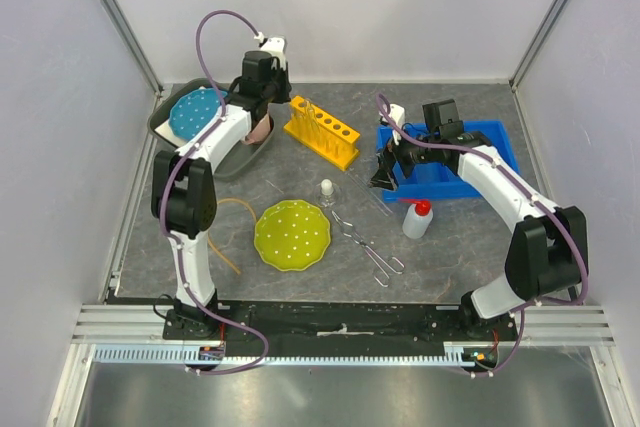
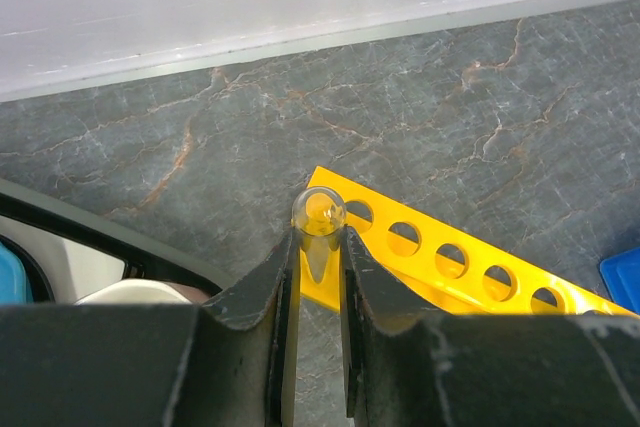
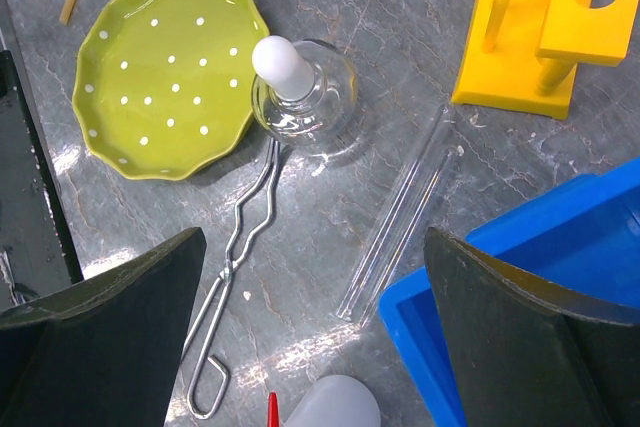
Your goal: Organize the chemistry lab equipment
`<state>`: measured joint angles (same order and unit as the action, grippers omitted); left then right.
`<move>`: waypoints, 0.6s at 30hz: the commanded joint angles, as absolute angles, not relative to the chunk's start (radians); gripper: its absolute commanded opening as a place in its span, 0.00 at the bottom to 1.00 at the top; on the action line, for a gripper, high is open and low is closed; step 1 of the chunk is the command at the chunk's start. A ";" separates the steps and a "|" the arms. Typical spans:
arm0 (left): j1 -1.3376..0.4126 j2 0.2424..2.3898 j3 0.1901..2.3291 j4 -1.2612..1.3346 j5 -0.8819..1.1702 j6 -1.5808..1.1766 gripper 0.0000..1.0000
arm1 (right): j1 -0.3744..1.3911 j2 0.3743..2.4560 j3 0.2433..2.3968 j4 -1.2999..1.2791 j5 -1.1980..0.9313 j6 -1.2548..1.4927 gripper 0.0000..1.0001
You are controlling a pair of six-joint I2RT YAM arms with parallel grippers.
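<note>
Jaws of left gripper point(image 2: 320, 252) pinched on thin clear tube point(image 2: 318, 215), its round end at the end of yellow rack point(image 2: 440, 262); right gripper point(image 3: 312, 247) spread wide, holding nothing, above two loose tubes point(image 3: 400, 212) lying on table point(image 3: 400, 7) beside blue tray point(image 3: 560, 247); flask point(image 3: 300, 92) and tongs point(image 3: 238, 247) close by.

A yellow test-tube rack point(image 1: 322, 132) with a row of round holes is standing at the back of the table. One thin clear tube point(image 2: 319, 211) is sitting pinched in the left gripper point(image 2: 320, 252), its rounded end over the rack's end. More clear tubes point(image 3: 400, 209) are lying side by side just beside the rack. A small clear flask point(image 3: 300, 97) is standing upright, white-capped, with the metal tongs point(image 3: 238, 267) lying flat, tips against its base. A white red-capped squeeze bottle point(image 1: 418, 219) is standing upright near the tongs.
</note>
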<state>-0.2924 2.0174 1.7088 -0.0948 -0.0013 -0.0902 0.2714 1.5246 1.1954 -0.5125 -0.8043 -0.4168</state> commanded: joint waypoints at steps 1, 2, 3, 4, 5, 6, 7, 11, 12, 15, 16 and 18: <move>-0.284 2.042 1.755 -0.054 -0.005 -0.063 0.02 | 0.265 1.539 1.190 -0.491 -0.844 -0.442 0.98; -0.285 2.042 1.750 -0.054 -0.005 -0.064 0.02 | 0.265 1.539 1.192 -0.492 -0.844 -0.443 0.98; -0.285 2.043 1.747 -0.054 -0.005 -0.067 0.02 | 0.265 1.540 1.192 -0.492 -0.844 -0.443 0.98; -0.285 2.046 1.743 -0.054 -0.005 -0.069 0.02 | 0.265 1.539 1.192 -0.492 -0.844 -0.443 0.98; -0.285 2.046 1.738 -0.054 -0.005 -0.069 0.02 | 0.264 1.542 1.192 -0.494 -0.845 -0.443 0.98; -0.285 2.048 1.732 -0.055 -0.006 -0.072 0.02 | 0.264 1.542 1.192 -0.492 -0.844 -0.443 0.98; -0.285 2.051 1.727 -0.054 -0.005 -0.074 0.02 | 0.264 1.545 1.193 -0.494 -0.845 -0.443 0.98; -0.285 2.059 1.700 -0.054 0.018 -0.080 0.06 | 0.262 1.548 1.195 -0.499 -0.847 -0.446 0.98; -0.285 2.062 1.697 -0.055 0.023 -0.081 0.08 | 0.262 1.549 1.195 -0.497 -0.847 -0.445 0.98; -0.285 2.065 1.678 -0.057 0.023 -0.080 0.13 | 0.258 1.554 1.195 -0.499 -0.850 -0.445 0.98; -0.285 2.065 1.668 -0.057 0.023 -0.080 0.15 | 0.259 1.555 1.195 -0.500 -0.850 -0.443 0.98; -0.284 2.062 1.660 -0.058 0.023 -0.080 0.19 | 0.258 1.557 1.195 -0.500 -0.853 -0.443 0.98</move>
